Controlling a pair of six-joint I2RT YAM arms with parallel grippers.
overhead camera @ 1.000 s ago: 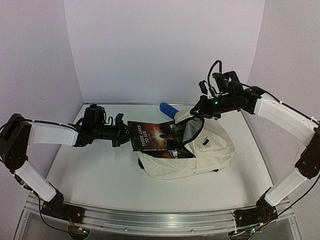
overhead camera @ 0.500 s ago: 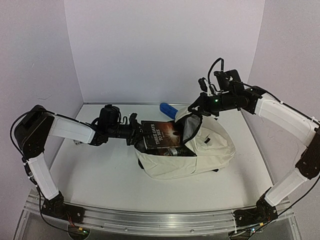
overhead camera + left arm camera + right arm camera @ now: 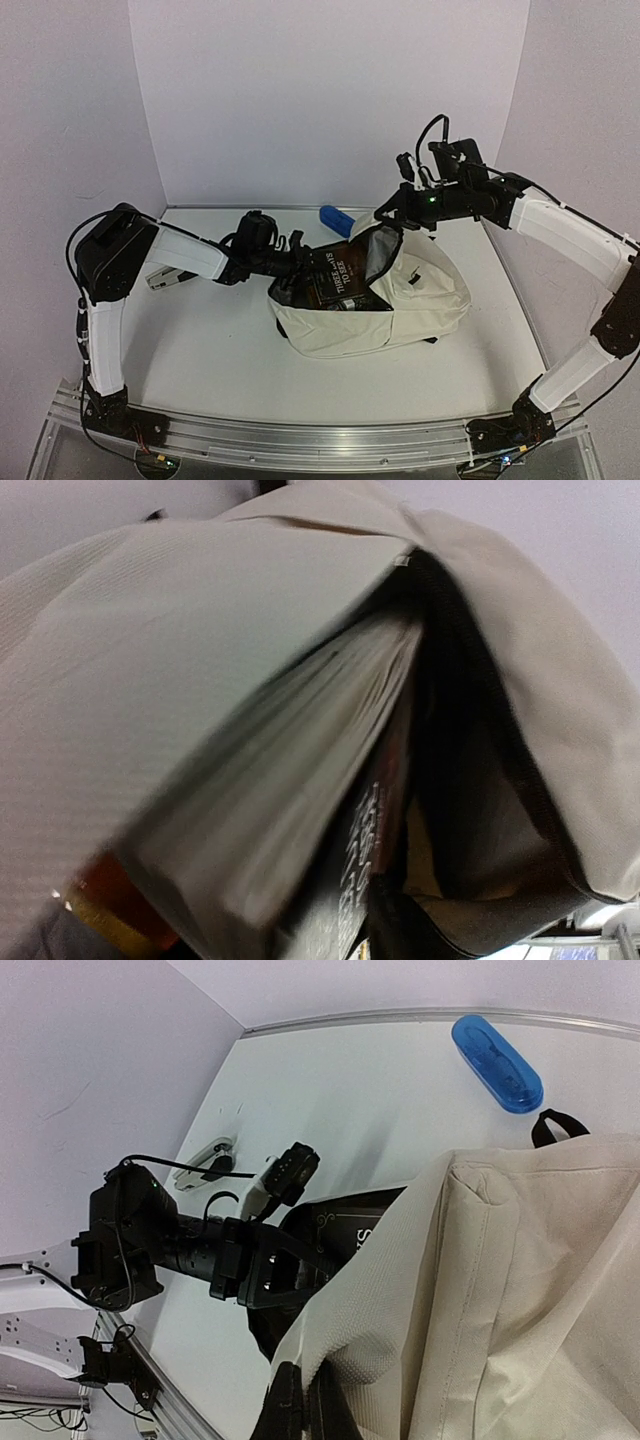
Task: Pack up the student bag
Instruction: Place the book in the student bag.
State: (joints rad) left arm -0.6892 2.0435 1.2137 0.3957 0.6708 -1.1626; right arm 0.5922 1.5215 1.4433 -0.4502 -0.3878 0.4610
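The student bag, cream fabric with dark grey lining, lies in the middle of the table with its mouth facing left. My right gripper is shut on the edge of the bag's upper flap and holds it raised; it also shows in the top view. My left gripper is shut on a dark book with white title lettering, which is partly inside the mouth. In the left wrist view the book's page edges fill the frame between the cream fabric and the dark lining; my own fingers are hidden there.
A blue oval case lies behind the bag near the back wall, also in the right wrist view. A small white and grey object lies at the left of the table. White walls enclose the back and sides.
My left arm has moved right and pushed the book from outside the bag into its mouth. My right gripper has kept the flap raised in about the same place.
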